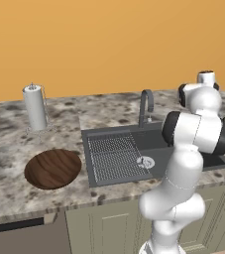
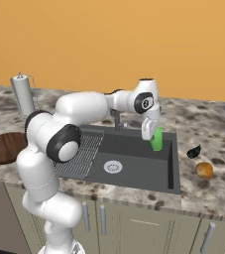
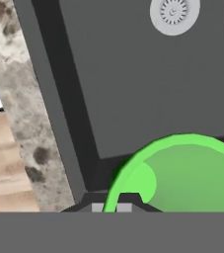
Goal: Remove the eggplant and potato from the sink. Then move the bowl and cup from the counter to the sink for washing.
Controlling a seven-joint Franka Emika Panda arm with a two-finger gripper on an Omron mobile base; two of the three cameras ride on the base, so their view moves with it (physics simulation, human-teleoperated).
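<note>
1. The claw (image 2: 156, 140) is seen clamped on the rim of a green cup (image 2: 157, 139), its jaws drawn together on the cup's wall.
2. The cup is held above the right part of the sink (image 2: 134, 171), near the back wall of the basin; whether it touches the basin floor cannot be told.
3. In the hand view the cup's open mouth (image 3: 187, 173) is seen from above, with the dark basin floor and the round silver drain (image 3: 174, 16) beyond it.
4. The eggplant (image 2: 194, 152) lies on the surface (image 2: 213, 134) to the right of the sink, and the potato (image 2: 204, 170) lies just beside it, nearer the front edge.
5. The wooden bowl (image 1: 53, 168) rests on the surface to the left of the sink, well apart from the cup.
6. A paper towel roll (image 1: 35, 107) stands upright behind the bowl, and the faucet (image 1: 145, 106) rises at the back of the sink.
</note>
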